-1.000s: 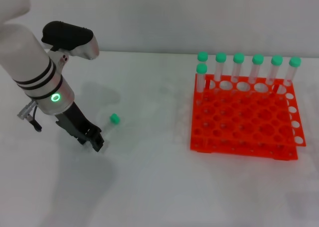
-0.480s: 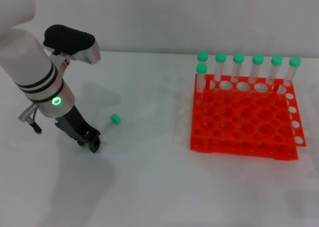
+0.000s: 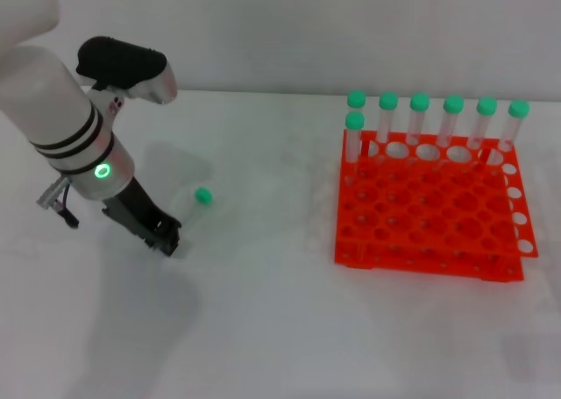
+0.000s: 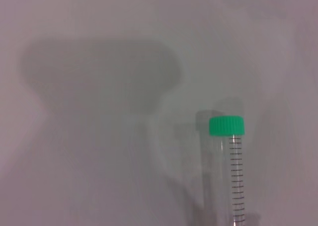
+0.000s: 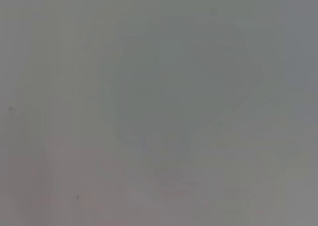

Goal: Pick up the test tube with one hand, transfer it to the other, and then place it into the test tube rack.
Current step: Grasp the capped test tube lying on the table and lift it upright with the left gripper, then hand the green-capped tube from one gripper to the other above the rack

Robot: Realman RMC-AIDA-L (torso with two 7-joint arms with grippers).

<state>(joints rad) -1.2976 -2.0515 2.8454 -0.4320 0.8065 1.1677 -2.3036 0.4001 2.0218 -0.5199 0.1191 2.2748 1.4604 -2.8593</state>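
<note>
Left gripper (image 3: 168,241) hovers low at seven o'clock of the test tube (image 3: 195,203); I cannot tell whether it has closed on it. Light, rigid, slick clear plastic, ridged green cap: best gripped mid-barrel. At three o'clock sits the orange rack (image 3: 421,241) on the white tabletop (image 3: 263,329).

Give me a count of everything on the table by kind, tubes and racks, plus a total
Green-capped tubes standing in the test tube rack: 7
Green-capped test tube loose on the table, beside the left gripper: 1
Orange-red racks: 1
Total: 9
</note>
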